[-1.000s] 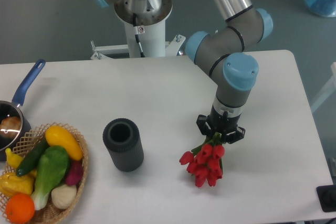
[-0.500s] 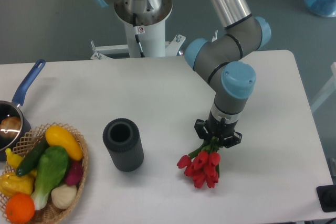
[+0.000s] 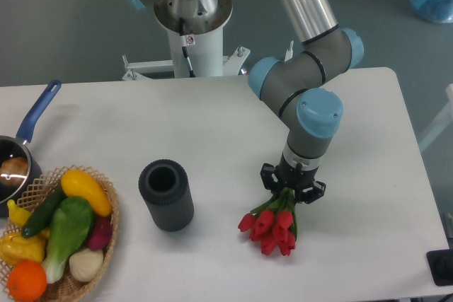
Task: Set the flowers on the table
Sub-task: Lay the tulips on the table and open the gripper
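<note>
Claw pointing straight down over the white table, clenched around the green stems of the flowers. Red tulip heads fan out just below and slightly left of the claw, low over the tabletop; whether they touch it cannot be told. Left of the claw stands a dark cylinder, upright and open at the top. Farther left sit a wicker basket of vegetables and a blue-handled pan.

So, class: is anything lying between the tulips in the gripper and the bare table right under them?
Nothing visible. The flowers hang from the gripper over bare table; the dark cylinder stands well off to their left.
</note>
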Controlling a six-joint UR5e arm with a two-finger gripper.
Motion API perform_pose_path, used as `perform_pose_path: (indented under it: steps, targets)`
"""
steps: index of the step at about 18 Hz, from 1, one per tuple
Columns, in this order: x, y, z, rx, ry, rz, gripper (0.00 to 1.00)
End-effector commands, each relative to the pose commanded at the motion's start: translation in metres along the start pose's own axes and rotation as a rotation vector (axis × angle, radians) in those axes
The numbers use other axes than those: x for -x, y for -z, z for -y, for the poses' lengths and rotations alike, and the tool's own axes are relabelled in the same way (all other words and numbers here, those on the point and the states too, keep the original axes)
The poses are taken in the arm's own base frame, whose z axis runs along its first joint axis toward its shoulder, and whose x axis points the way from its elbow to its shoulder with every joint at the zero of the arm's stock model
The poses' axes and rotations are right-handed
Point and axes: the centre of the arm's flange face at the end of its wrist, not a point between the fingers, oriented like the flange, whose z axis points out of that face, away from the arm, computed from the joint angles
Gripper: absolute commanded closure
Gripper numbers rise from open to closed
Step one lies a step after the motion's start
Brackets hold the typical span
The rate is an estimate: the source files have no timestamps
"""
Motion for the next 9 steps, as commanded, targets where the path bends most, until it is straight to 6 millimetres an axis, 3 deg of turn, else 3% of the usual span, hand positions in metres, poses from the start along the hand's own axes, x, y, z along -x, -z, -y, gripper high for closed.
perform_pose_path:
  steps: [4,5,9]
  targets:
    - [0.001,0.000,-0.001,0.000,-0.011,0.000,0.35]
    - [0.001,0.002,0.000,-0.003,-0.024,0.004,0.24]
    - [0.004,0.010,0.002,-0.010,-0.037,0.018,0.00]
